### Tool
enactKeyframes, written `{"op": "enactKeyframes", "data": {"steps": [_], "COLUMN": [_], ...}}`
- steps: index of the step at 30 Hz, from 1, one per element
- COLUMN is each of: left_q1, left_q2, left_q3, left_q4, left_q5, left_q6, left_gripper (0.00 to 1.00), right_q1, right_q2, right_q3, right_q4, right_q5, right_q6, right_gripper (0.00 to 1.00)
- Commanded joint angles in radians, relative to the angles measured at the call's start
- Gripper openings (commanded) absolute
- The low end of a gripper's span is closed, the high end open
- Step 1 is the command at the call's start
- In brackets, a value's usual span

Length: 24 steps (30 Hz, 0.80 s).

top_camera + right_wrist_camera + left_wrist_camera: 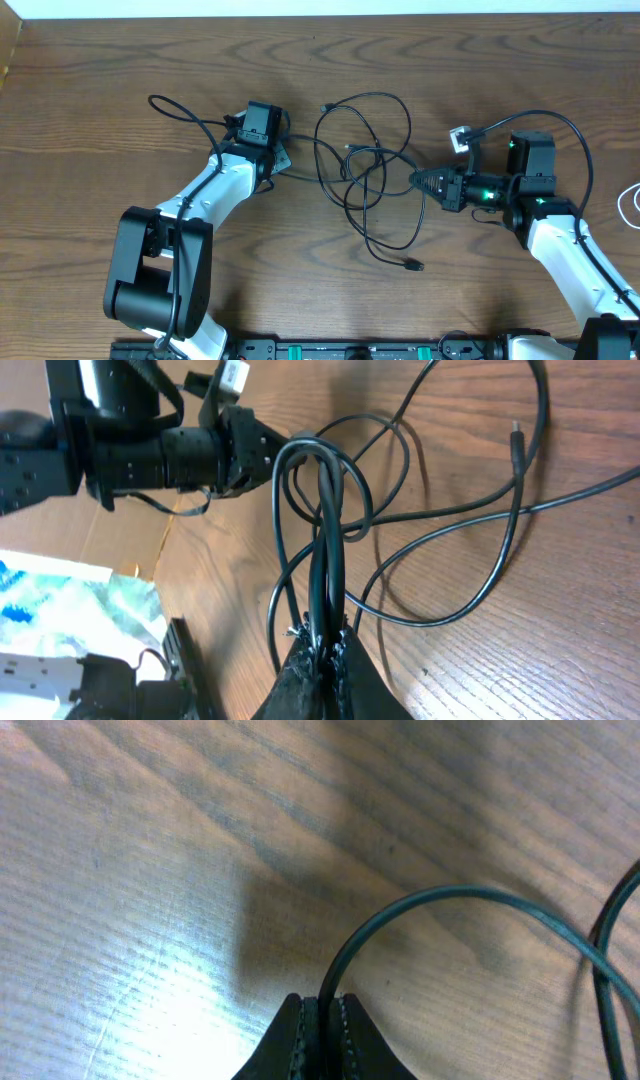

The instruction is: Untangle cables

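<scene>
Black cables (365, 150) on a brown bench (100, 80)

The bench is mid-brown wood streaked with darker, wavy grain. The tangled cables are black, with a faint green cast in the left wrist view, and a white cable (632, 203) loops at the right edge. The left arm (215, 190) and right arm (560, 235) have white shells over black joints. The left gripper (322, 1005) and right gripper (416, 180) are black. Small green lights (487, 188) glow on the right arm.

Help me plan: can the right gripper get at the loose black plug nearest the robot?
Probably not yet: the right gripper is shut on thin black cables, though the black plug lies unobstructed.
</scene>
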Motion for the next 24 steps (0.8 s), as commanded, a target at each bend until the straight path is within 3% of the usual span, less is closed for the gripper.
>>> {"op": "enactKeyframes", "data": {"steps": [1, 4, 6, 8, 10, 14, 16, 21, 24], "left_q1": [0.005, 0.005, 0.006, 0.006, 0.006, 0.015, 0.031, 0.069, 0.073], "left_q2": [-0.020, -0.020, -0.020, -0.020, -0.020, -0.020, -0.020, -0.020, -0.020], "left_q3": [0.013, 0.013, 0.013, 0.013, 0.013, 0.013, 0.013, 0.013, 0.013], "left_q4": [-0.015, -0.014, -0.016, -0.021, -0.044, -0.153, -0.209, -0.248, -0.244], "left_q5": [0.031, 0.061, 0.040, -0.013, -0.112, -0.370, -0.421, -0.404, -0.298], "left_q6": [-0.020, -0.019, -0.020, -0.021, -0.060, -0.243, -0.331, -0.372, -0.372], "left_gripper": [0.08, 0.08, 0.08, 0.08, 0.08, 0.08, 0.08, 0.09, 0.13], "right_q1": [0.009, 0.029, 0.032, 0.028, 0.020, 0.005, -0.001, -0.002, -0.001], "right_q2": [-0.003, 0.002, 0.002, 0.002, -0.002, -0.034, -0.068, -0.155, -0.170], "right_q3": [-0.001, -0.001, -0.001, -0.001, -0.001, 0.000, 0.000, 0.000, 0.000], "right_q4": [-0.019, -0.093, -0.173, -0.264, -0.341, -0.404, -0.411, -0.373, -0.299], "right_q5": [0.034, 0.338, 0.631, 0.868, 0.986, 1.075, 1.111, 1.176, 1.039], "right_q6": [-0.056, -0.038, 0.075, 0.190, 0.214, 0.214, 0.214, 0.291, 0.364], "right_gripper": [0.01, 0.01, 0.01, 0.01, 0.01, 0.01, 0.01, 0.01, 0.01]}}
